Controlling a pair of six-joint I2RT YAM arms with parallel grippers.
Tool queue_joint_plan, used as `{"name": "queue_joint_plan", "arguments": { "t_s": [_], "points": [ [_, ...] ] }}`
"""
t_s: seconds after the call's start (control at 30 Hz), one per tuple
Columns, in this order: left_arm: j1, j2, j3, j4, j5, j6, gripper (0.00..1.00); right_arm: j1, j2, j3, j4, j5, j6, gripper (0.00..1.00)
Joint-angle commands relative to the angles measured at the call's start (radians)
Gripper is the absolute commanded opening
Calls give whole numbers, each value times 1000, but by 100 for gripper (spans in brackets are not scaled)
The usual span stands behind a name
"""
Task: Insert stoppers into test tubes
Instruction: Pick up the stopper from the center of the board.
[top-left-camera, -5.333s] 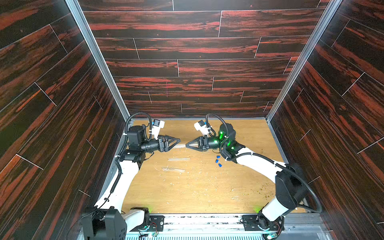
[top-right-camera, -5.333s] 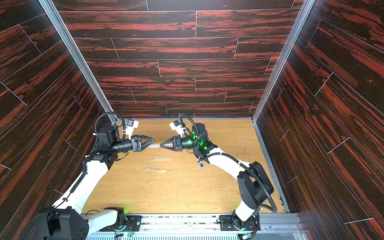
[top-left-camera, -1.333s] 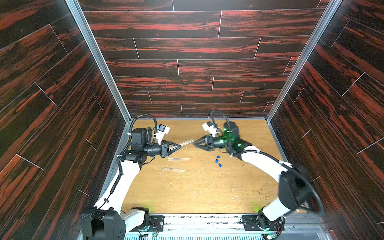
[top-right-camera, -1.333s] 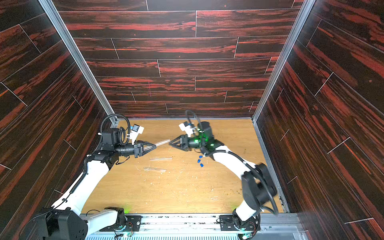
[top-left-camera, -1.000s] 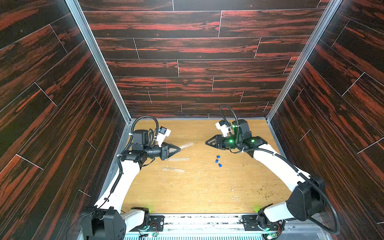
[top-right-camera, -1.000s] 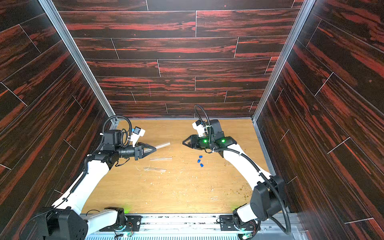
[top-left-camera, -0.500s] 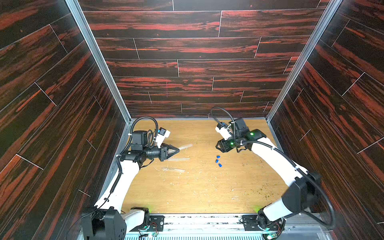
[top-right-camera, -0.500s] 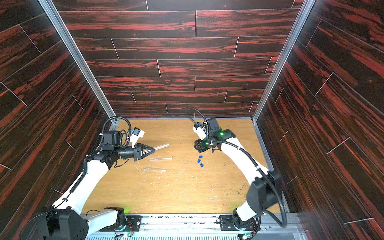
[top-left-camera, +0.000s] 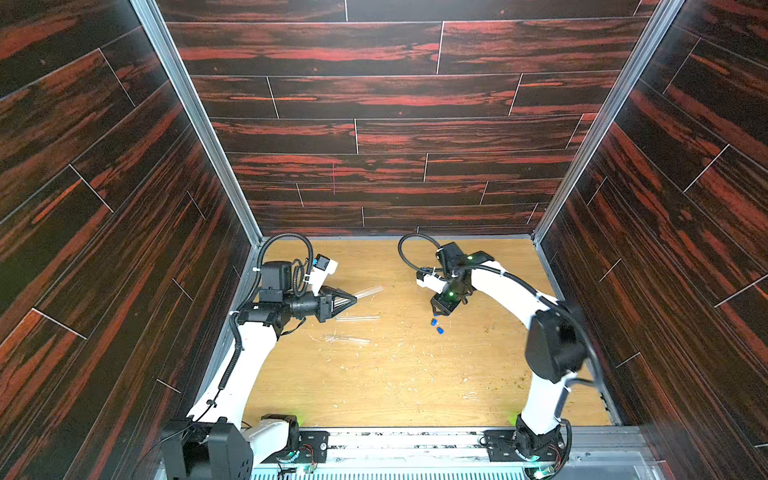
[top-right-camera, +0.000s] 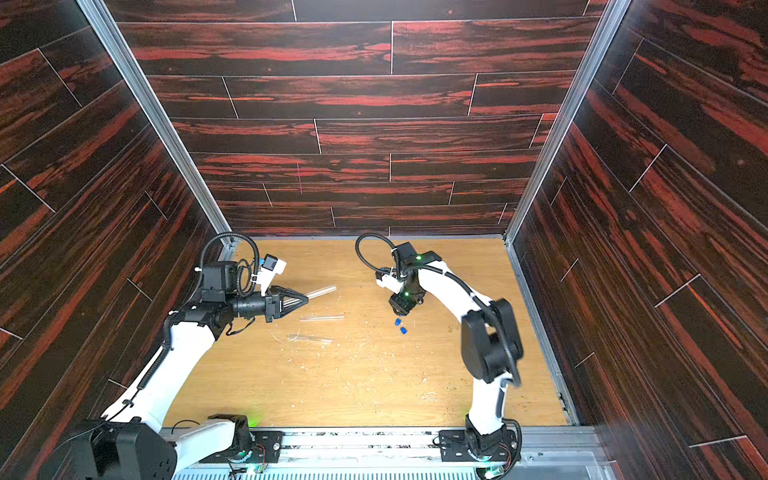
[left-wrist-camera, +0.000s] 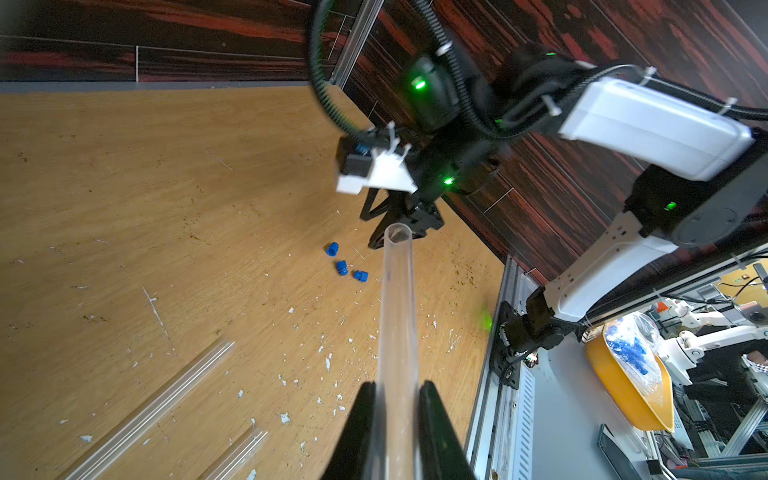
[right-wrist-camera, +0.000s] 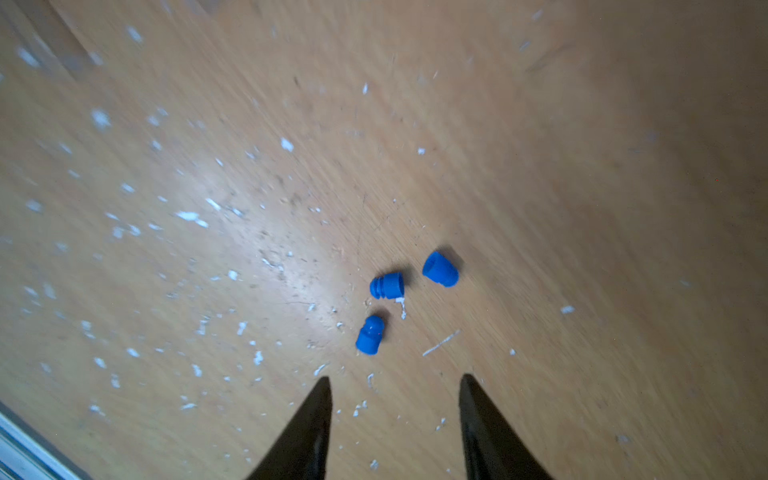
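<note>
Your right gripper (right-wrist-camera: 397, 377) hangs just above the stoppers (right-wrist-camera: 387, 286), jaws parted and empty. All three plugs lie loose on the desk (top-left-camera: 395, 374), close together and on their sides. Come down off-centre and a finger could flick one away or pinch two at once, and a skewed grab would likely spoil the insertion.

Your left gripper (left-wrist-camera: 395, 386), well away from the stoppers, is clamped on a test tube (left-wrist-camera: 397, 311) whose open mouth points toward them. Two spare tubes (top-left-camera: 357, 318) lie on the desk below it.

A second ago the right gripper faced the held tube; now it points down at the stoppers. The left has barely shifted.
</note>
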Motion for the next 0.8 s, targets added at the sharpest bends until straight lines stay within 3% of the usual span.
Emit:
{"name": "queue_joint_plan", "arguments": {
  "t_s": [0.0,0.17,0.37,0.77],
  "points": [
    [9,-26,0,-15,9,20,9,-8,42,28,-35,-29,-74,48],
    [15,-25,0,-9,9,12,9,-15,106,88,-35,41,-158,48],
    [23,-31,-2,-6,8,12,9,-24,166,150,-11,30,-190,47],
    [26,-23,-2,1,9,7,9,-30,201,95,40,33,-215,47]
  ]
}}
